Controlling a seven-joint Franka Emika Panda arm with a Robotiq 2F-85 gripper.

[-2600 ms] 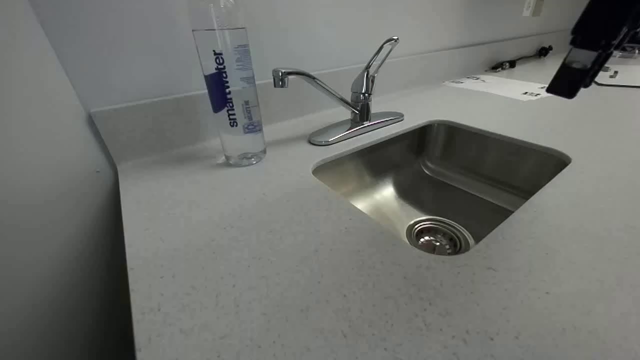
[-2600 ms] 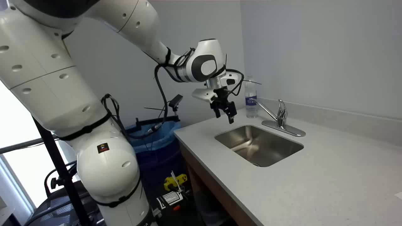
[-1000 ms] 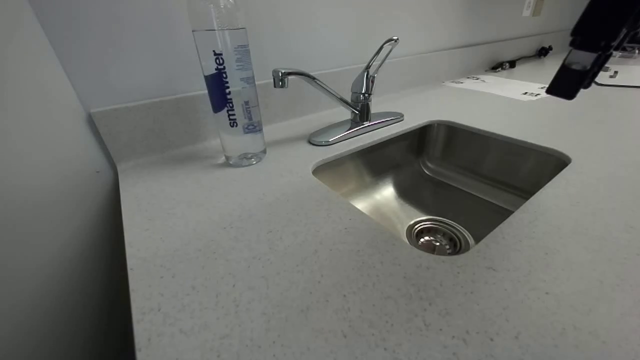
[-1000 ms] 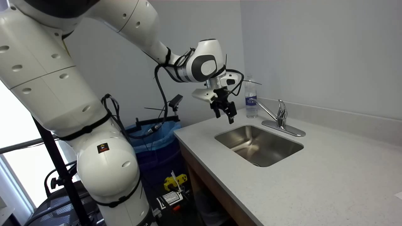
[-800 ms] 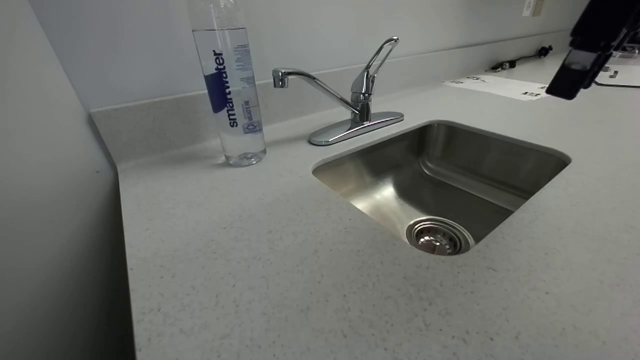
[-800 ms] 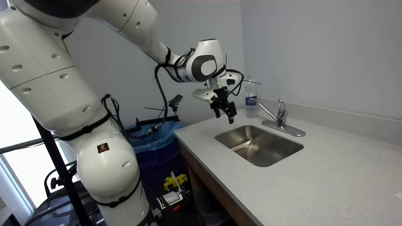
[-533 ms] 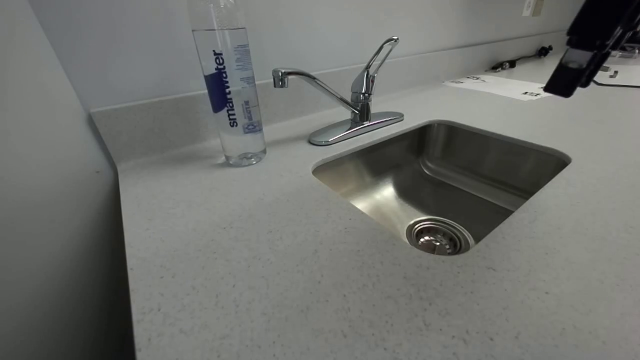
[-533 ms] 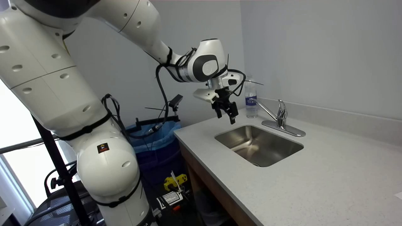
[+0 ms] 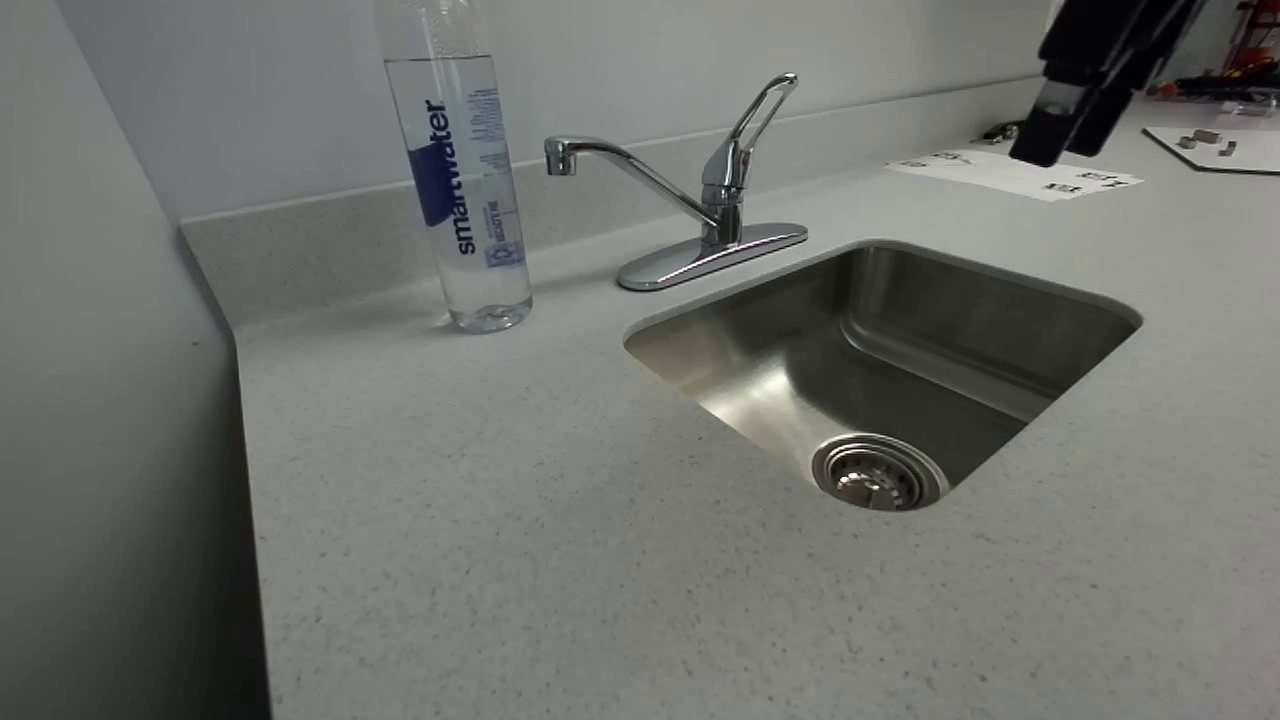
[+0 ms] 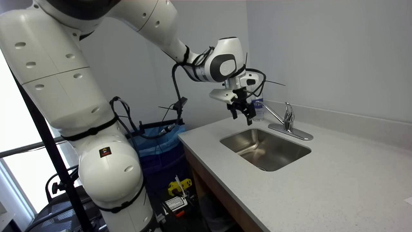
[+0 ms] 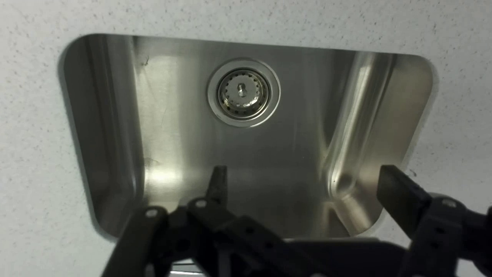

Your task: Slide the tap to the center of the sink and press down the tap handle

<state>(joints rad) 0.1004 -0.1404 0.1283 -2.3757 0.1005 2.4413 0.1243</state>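
Masking part of the sink (image 11: 246,150) in the wrist view, gripper (image 11: 301,169) spread wide, blurred, cut off below.

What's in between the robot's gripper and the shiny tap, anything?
Nothing that I can see stands between the gripper and the tap. The water bottle is nearby, but past the end of the spout, so it's probably out of the way.

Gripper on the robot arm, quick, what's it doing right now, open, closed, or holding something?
Gripper: open, holding nothing; in the wrist view the sink shows through the gap between the jaws.
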